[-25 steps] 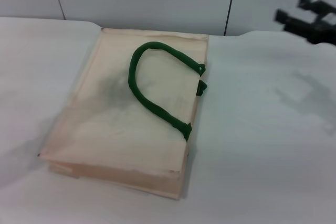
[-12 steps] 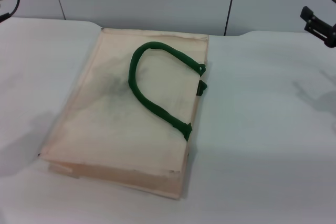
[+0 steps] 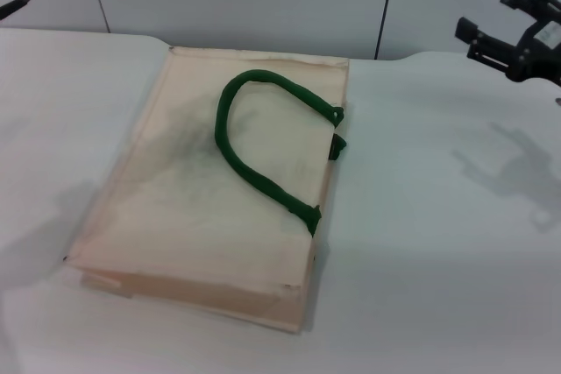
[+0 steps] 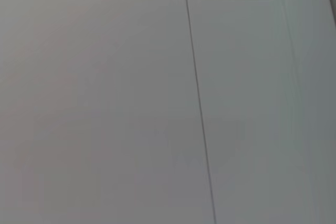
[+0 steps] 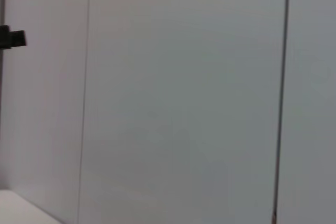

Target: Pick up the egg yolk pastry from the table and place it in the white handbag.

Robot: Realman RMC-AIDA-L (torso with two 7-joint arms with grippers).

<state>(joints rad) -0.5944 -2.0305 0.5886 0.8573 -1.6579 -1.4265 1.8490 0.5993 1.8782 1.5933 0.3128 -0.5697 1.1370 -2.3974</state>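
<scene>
The flat cream fabric white handbag with its thick dark green loop handle lies on the white worktop, no pastry visible in any view; the right tool hovers open at the far right, while both wrist views show only grey wall panels.

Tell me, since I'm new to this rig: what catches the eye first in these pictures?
The white handbag lies flat in the middle of the table, its dark green handle looped across its top face. The right gripper, open, hangs above the table's far right edge; of the left arm, only a dark bit shows at the top left corner. No egg yolk pastry is visible in any view.
</scene>
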